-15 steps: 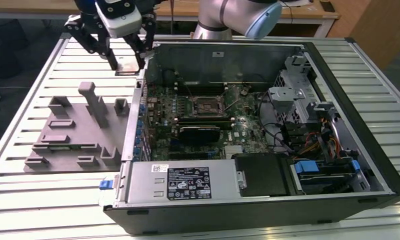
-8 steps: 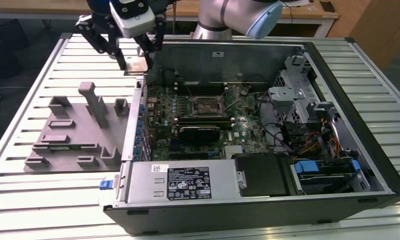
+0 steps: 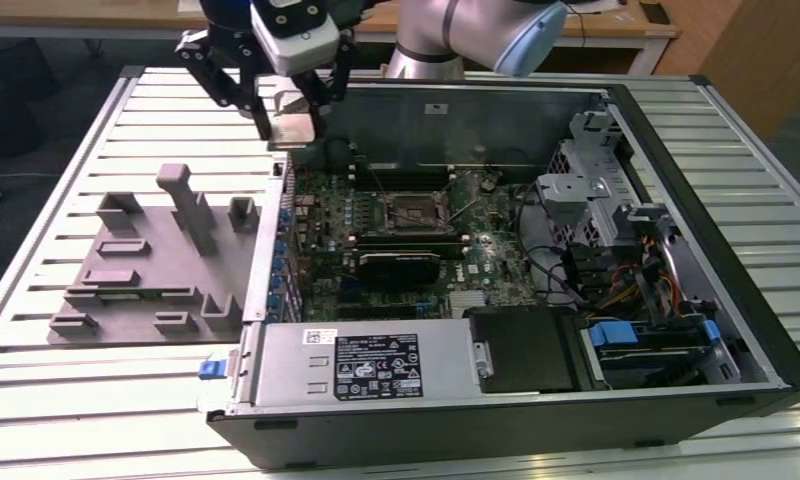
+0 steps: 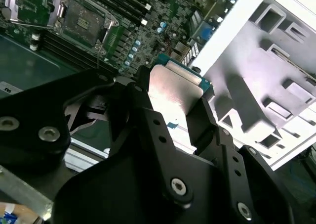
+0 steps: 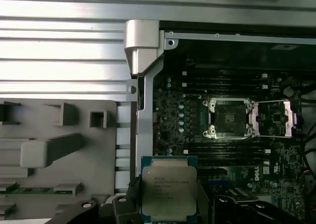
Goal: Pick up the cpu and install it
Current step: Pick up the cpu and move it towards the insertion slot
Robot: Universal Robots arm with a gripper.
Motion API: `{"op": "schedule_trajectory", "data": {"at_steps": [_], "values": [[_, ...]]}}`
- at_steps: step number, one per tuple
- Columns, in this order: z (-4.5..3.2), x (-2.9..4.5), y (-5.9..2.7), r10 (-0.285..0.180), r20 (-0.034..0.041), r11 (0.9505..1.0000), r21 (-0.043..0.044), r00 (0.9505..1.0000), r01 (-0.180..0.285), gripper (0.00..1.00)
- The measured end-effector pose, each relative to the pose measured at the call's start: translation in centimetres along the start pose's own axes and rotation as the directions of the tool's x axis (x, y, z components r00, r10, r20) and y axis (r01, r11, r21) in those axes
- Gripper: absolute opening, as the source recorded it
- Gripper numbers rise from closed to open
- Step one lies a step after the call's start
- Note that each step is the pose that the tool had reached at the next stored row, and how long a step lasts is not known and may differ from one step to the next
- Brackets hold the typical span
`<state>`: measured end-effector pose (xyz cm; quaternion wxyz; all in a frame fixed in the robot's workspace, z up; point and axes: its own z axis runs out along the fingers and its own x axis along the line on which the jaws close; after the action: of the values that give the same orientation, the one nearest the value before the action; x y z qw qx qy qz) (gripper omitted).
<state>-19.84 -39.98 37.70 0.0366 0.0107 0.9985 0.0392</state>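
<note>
End effector (image 3: 293, 118) is clamping the cpu (image 5: 169, 189) by two opposite edges, with the metal lid facing the first wrist view. It's holding the chip in the air, touching nothing else. The chip isn't hanging over the socket (image 5: 230, 118). It's sitting well off to the side, above the case edge (image 5: 143, 120) that's running between the socket and the grey fixture tray (image 3: 147, 270). Socket is showing empty, and its load frame (image 5: 274, 118) is lying swung open just beside it. Reading: pickup is looking done, the carry to the socket is the step in hand, and install isn't begun. The next move is calling for the chip centred over the socket, squared to it and kept flat, since any tilt or offset is risking the contacts. Corner-mark orientation: can't tell.
</note>
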Motion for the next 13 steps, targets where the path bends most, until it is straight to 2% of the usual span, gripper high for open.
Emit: {"op": "schedule_trajectory", "data": {"at_steps": [13], "values": [[0.22,-2.97,0.08,0.000,0.0000,1.0000,-0.0001,1.0000,0.000,0.54]]}}
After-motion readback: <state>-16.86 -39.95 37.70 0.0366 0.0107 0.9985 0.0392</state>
